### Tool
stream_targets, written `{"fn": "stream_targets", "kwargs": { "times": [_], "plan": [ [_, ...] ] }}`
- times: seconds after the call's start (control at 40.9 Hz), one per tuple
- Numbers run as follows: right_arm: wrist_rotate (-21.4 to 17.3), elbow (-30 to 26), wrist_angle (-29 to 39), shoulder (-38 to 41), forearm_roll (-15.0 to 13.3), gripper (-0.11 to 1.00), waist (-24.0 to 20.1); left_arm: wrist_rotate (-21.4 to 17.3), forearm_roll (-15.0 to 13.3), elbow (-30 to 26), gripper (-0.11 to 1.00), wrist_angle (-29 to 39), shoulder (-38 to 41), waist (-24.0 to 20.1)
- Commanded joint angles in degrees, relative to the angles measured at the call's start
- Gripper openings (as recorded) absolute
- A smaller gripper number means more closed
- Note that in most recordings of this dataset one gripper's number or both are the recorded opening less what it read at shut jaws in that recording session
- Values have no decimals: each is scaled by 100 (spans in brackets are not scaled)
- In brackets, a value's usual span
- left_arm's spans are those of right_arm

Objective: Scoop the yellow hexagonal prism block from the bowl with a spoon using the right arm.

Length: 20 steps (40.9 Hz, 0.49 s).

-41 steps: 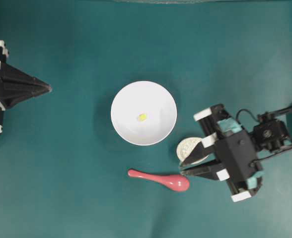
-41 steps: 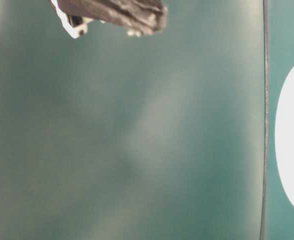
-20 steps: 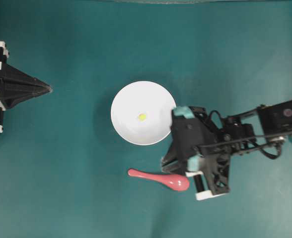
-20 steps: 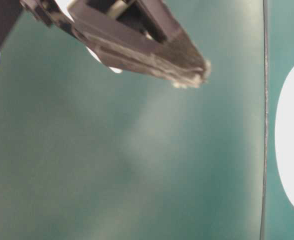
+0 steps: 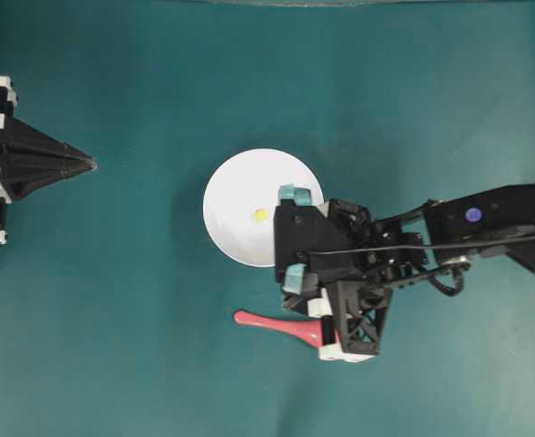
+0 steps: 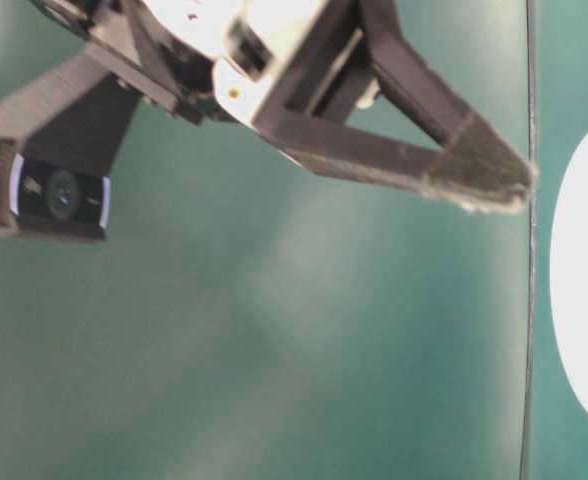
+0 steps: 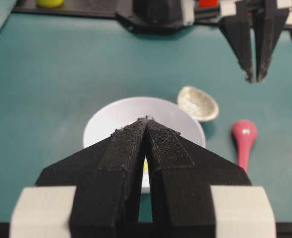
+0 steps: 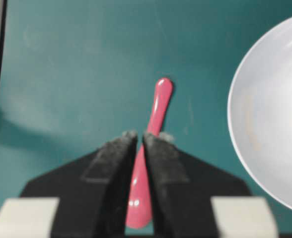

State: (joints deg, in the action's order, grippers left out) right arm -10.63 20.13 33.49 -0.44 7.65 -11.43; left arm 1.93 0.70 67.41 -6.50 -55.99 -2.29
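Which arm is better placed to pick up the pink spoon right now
The right. Its gripper hangs directly over the spoon, jaws nearly closed and not yet gripping it. The left gripper sits shut at the table's left edge.

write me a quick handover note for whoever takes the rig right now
Left gripper: jaws shut, holding nothing, parked at the left edge.
Right gripper: jaws a slim gap apart, above the spoon, not gripping it.
The spoon lies on the table beside the bowl; the yellow block sits in the bowl.
Done: right gripper lined up over the spoon.
Left: grasp the spoon, scoop the block.
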Motion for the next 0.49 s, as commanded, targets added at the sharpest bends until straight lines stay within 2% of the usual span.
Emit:
{"fn": "stream_targets", "kwargs": {
  "times": [0.0, 0.171, 0.464],
  "plan": [
    [-53, -211, 0, 26, -9, 20, 0, 0, 9, -70, -1, -26, 53, -18],
    [-70, -299, 18, 290, -9, 23, 9, 9, 18, -70, -1, -26, 53, -18],
    [-70, -334, 18, 571, -44, 43, 9, 18, 18, -62, -1, -26, 70, -18]
  ]
}}
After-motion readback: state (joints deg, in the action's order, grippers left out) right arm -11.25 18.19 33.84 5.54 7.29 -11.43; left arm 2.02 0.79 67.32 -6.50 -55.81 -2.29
